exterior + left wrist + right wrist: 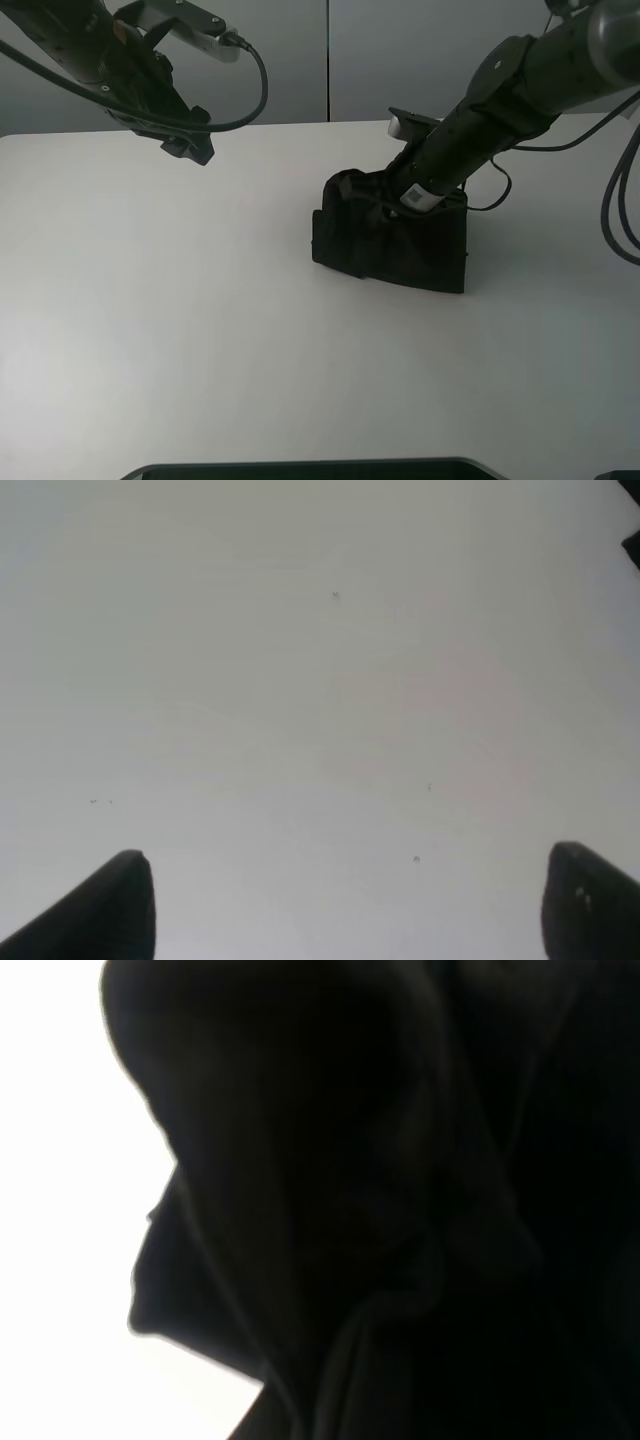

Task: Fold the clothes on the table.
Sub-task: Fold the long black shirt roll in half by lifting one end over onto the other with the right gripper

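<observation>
Black T-shirt sits bundled on the white desk, bunched around the right pincer. Its jaws are buried, so I cannot tell their grip. Best to lay the fold slowly and flat. The left wrist view shows the left pincer spread wide, well apart from the shirt.

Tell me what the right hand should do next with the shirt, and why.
Probably lower the right hand and lay its raised fold flat on the shirt. The cloth tents up around that hand while the rest lies bunched on the table; the left hand, open, hangs well away.
</observation>
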Tool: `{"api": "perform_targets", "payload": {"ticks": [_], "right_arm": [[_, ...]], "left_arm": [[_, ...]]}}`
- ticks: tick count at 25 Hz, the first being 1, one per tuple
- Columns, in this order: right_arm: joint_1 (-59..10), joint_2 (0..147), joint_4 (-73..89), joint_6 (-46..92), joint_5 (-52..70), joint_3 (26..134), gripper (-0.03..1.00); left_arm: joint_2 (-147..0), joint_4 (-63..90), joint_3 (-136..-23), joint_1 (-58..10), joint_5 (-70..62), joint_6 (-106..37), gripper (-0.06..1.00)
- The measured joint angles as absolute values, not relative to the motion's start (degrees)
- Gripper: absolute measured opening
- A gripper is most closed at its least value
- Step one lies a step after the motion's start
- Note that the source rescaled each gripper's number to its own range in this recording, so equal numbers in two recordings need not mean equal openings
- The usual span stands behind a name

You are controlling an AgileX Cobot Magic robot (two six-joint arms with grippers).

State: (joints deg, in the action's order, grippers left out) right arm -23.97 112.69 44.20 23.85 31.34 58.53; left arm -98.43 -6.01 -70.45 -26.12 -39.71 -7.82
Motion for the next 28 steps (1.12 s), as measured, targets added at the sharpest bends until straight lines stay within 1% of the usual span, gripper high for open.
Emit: {"api": "perform_targets", "payload": {"ticks": [1,2,4,5,7,8,9,10,13,15,16,19,22,24,27,28], "right_arm": [[-24.4,114.4,47.4,26.8,30.3,58.5,0.09],[-24.6,115.7,50.3,30.3,29.5,58.6,0.12],[-24.6,116.9,56.9,36.3,29.7,59.2,0.28],[-24.6,117.2,59.2,39.9,29.9,59.6,0.43],[-24.7,117.2,63.2,43.6,31.9,60.8,0.77],[-24.7,117.2,64.1,45.1,33.0,61.5,0.88],[-24.8,117.2,64.6,46.4,33.8,62.3,0.95],[-24.8,117.1,65.1,47.4,35.1,63.0,0.98],[-25.0,115.1,65.3,49.6,37.3,64.4,1.0],[-25.1,112.6,64.2,50.0,37.3,64.6,0.98],[-25.1,111.0,62.6,49.6,36.8,64.8,0.95],[-25.1,106.6,52.0,44.0,34.6,64.9,0.79],[-24.7,103.8,39.3,36.1,34.5,64.9,0.58],[-24.1,103.0,31.3,29.5,35.1,64.9,0.4],[-23.1,103.0,19.7,21.7,37.4,64.9,0.11],[-22.9,103.0,16.6,20.1,38.0,64.9,0.05]], "left_arm": [[-98.4,-6.0,-70.5,-26.1,-39.7,-7.8,1.0],[-98.4,-6.0,-70.5,-26.1,-39.7,-8.0,1.0],[-98.4,-6.0,-70.5,-26.1,-39.7,-8.1,1.0],[-98.4,-6.0,-70.5,-26.1,-39.7,-8.1,1.0],[-98.4,-6.0,-70.5,-26.1,-39.7,-8.1,1.0],[-98.4,-6.0,-70.5,-26.1,-39.7,-7.9,1.0],[-98.4,-6.0,-70.5,-26.1,-39.7,-7.9,1.0],[-98.4,-6.0,-70.5,-26.1,-39.6,-7.8,1.0],[-98.4,-6.0,-70.5,-26.1,-39.6,-7.8,1.0],[-98.4,-6.0,-70.5,-26.1,-39.6,-7.8,1.0],[-98.4,-6.0,-70.5,-26.1,-39.6,-7.8,1.0],[-98.4,-6.0,-70.5,-26.1,-39.6,-7.8,1.0],[-98.4,-5.4,-70.5,-26.2,-39.6,-7.8,1.0],[-98.4,-3.8,-70.5,-26.9,-39.7,-9.2,1.0],[-98.4,0.7,-70.5,-29.8,-39.8,-13.8,1.0],[-98.4,1.7,-70.5,-31.3,-39.8,-14.8,1.0]]}}
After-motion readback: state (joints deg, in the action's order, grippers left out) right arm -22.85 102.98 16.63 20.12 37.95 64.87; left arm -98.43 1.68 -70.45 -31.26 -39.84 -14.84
